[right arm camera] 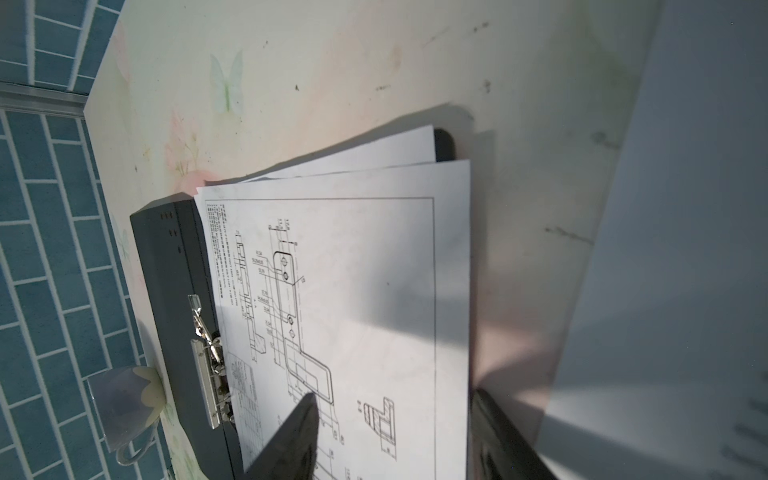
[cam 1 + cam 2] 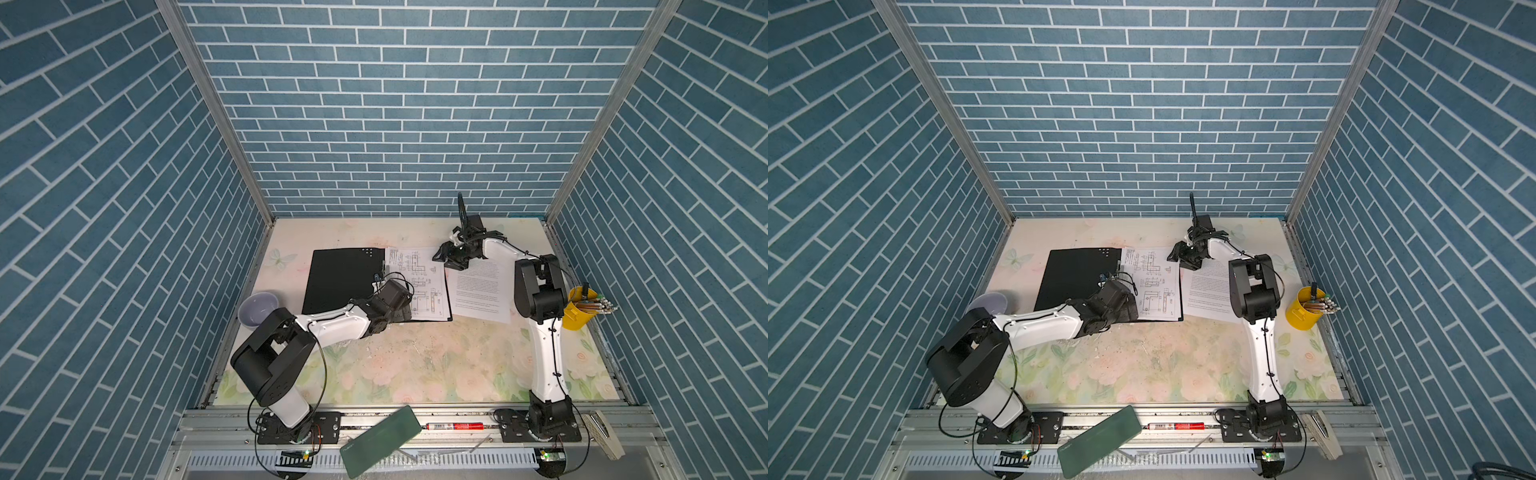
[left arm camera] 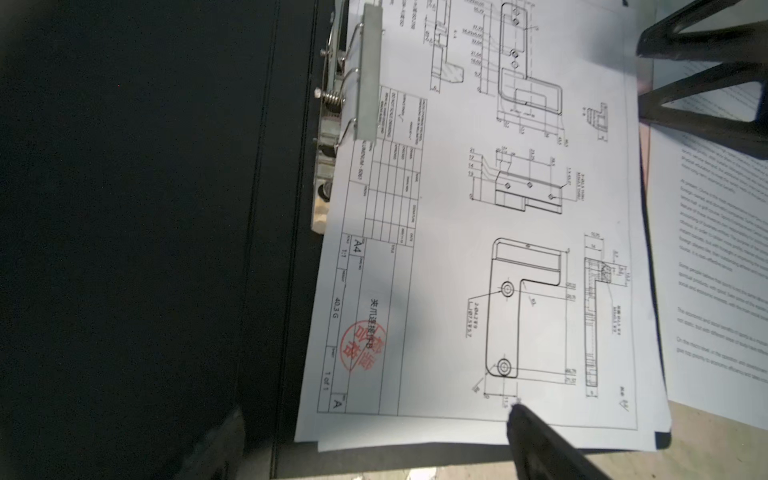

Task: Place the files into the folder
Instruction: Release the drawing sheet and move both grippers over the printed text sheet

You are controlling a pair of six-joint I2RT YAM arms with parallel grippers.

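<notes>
At the far left of the flowered table (image 2: 415, 365) stands a pale lavender cup (image 2: 259, 308), just beside the folder (image 2: 340, 278). The folder lies open and flat, black inside up, with its metal spine clip (image 3: 365, 70) running down the middle.

The left gripper (image 3: 374, 415) hangs low over the folder's near edge, by the spine. Its fingers (image 3: 540, 440) are spread wide and nothing is between them but the near edge of the paper below; it has hold of nothing.

On the folder's right half lies the drawing sheet (image 2: 417, 282), a little askew. A second sheet (image 1: 374, 149) sits under it (only its edges peek out, so its print cannot be read). The drawing sheet's spine-side edge lies beside or under the clip bar; which one is hard to say.

Just right of the folder, the text sheet (image 2: 482, 291) rests on the table, outside the folder.

The right gripper (image 1: 394, 395) is at the far end of the gap between the drawing sheet and the text sheet. Its jaws stand about half apart, one finger (image 1: 299, 436) over the drawing sheet. Nothing is clamped between them. Whether a finger touches the text sheet's corner, I cannot tell.

At the far right a yellow cup (image 2: 579, 311) holds pens. On the front rail lie a dark green slab (image 2: 380, 440) and a red marker (image 2: 455, 426).
</notes>
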